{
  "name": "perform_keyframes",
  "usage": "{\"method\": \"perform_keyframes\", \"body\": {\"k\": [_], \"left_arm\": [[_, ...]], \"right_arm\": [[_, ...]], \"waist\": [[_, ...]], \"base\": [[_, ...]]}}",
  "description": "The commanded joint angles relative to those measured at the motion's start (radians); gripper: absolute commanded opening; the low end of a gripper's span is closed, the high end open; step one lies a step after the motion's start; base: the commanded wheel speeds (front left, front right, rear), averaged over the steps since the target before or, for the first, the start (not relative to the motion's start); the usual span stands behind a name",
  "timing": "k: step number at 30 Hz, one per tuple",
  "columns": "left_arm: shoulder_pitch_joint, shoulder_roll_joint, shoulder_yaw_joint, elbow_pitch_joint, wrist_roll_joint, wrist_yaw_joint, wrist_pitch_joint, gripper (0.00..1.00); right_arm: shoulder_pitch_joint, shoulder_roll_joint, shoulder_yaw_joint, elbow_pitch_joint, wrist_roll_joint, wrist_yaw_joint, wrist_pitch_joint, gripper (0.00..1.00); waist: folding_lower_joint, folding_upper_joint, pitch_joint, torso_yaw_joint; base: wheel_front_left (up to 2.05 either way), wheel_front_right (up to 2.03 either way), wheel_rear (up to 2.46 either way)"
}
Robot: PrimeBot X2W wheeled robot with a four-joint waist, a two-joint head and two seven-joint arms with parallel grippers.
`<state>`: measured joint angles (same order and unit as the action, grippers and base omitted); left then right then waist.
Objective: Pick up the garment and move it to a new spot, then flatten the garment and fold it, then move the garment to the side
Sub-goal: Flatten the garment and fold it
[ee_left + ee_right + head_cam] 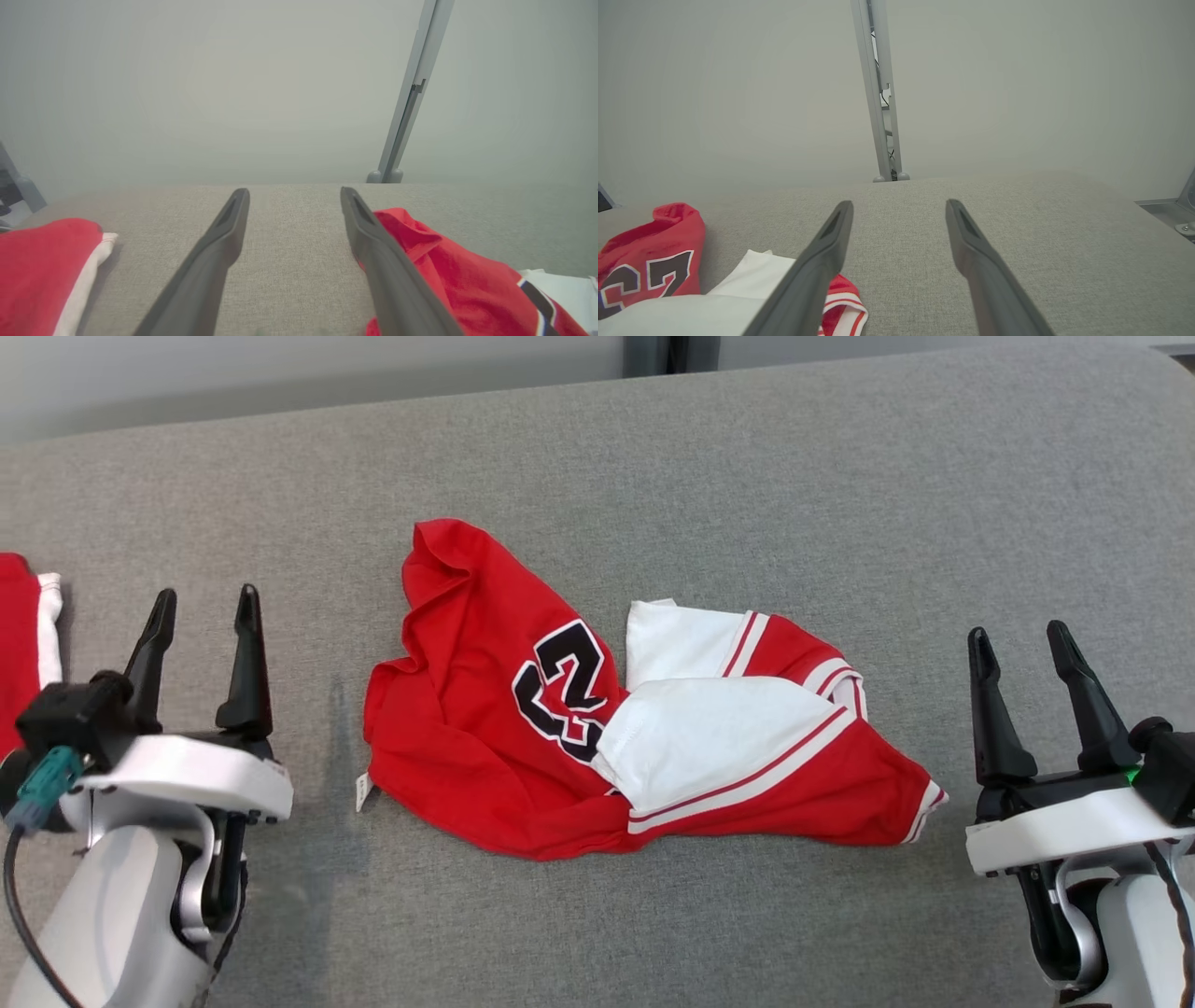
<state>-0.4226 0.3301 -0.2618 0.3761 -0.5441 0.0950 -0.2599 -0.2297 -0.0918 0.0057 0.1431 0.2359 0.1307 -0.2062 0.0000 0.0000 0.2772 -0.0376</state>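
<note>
Left gripper open, empty, left of the garment, not touching it. Right gripper open, empty, near its right hem. Garment lies crumpled mid-worktop, between both grippers. Second red cloth at far left.

A grey woven-fabric surface carries a crumpled red-and-white jersey near its middle, with a black number showing. A second red-and-white garment lies well apart at its left edge.
</note>
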Motion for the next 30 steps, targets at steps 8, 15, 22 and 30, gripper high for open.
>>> {"method": "perform_keyframes", "body": {"k": [8, 15, 22, 30], "left_arm": [[0.231, 0.031, 0.04, -0.258, 0.017, 0.078, 0.006, 1.0], [0.328, 0.042, 0.034, -0.386, 0.016, 0.124, 0.049, 1.0], [0.331, 0.052, 0.018, -0.427, 0.025, 0.131, 0.076, 1.0], [0.142, 0.047, -0.073, -0.272, -0.007, -0.007, 0.163, 1.0]], "right_arm": [[0.04, -0.017, 0.012, -0.011, -0.016, 0.0, 0.026, 1.0], [0.069, -0.015, 0.009, -0.025, -0.015, 0.0, 0.04, 1.0], [0.07, -0.016, 0.017, -0.039, -0.009, 0.0, 0.052, 1.0], [0.048, -0.01, 0.041, -0.051, 0.003, 0.0, 0.051, 1.0]], "waist": [[0.0, 0.0, -0.052, 0.027], [0.0, 0.0, -0.07, 0.037], [0.0, 0.0, -0.073, 0.034], [0.0, 0.0, -0.03, 0.001]], "base": [[0.0, 0.0, 0.0], [0.0, 0.0, 0.0], [0.0, 0.0, 0.0], [0.0, 0.0, 0.0]]}}
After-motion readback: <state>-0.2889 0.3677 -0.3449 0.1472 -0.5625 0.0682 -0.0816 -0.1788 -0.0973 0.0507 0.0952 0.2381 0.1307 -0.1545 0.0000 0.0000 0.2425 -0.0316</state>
